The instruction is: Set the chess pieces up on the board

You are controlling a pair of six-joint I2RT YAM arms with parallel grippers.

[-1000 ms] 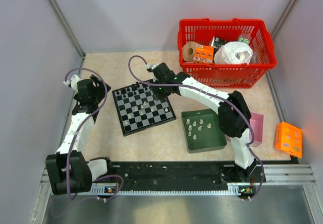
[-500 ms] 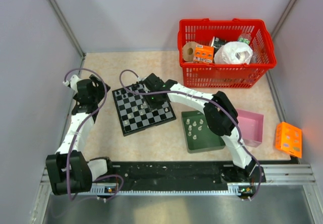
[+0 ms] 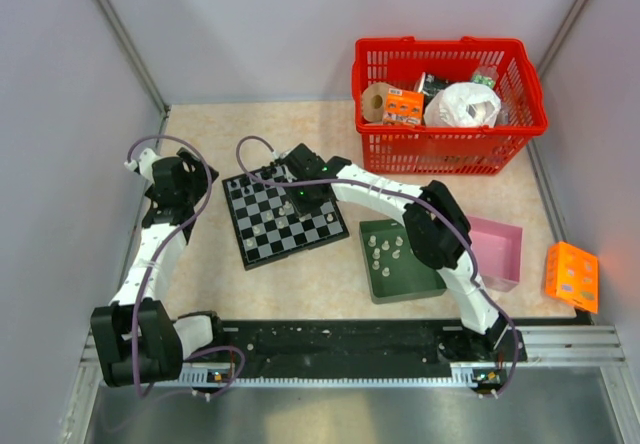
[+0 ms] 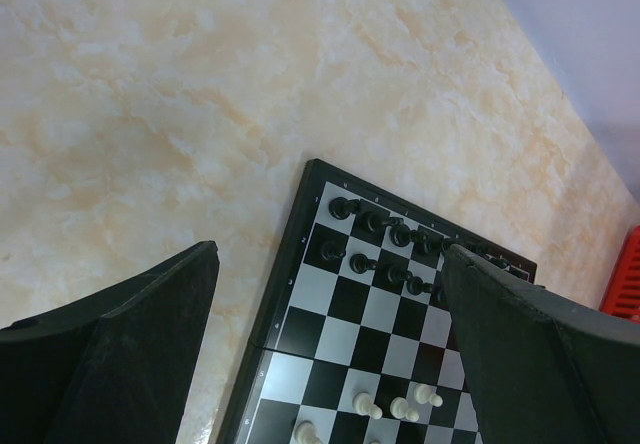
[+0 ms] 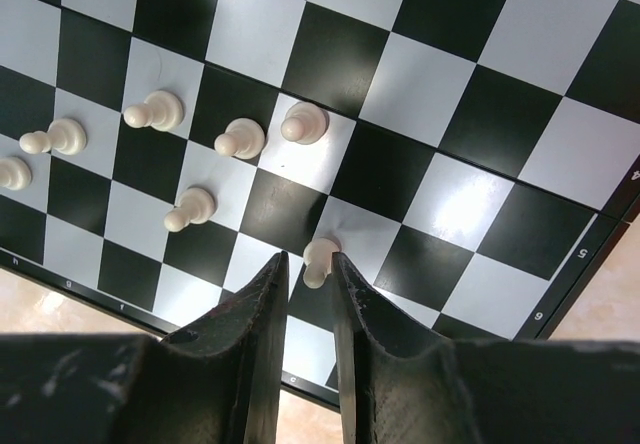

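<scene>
The checkered board lies left of centre on the table. My right gripper hangs low over it. In the right wrist view its jaws stand narrowly apart around a whitish pawn that stands on a white square near the board's edge; the pawn touches one finger and a gap shows at the other. Several more whitish pawns stand nearby on the board. My left gripper is open and empty beside the board's left edge. Black pieces line the far rows.
A dark green tray with several whitish pieces sits right of the board. A pink box and an orange box lie further right. A red basket of goods stands at the back right.
My right arm moved lower over the board, then held still over the last half second. The left arm has not moved.
</scene>
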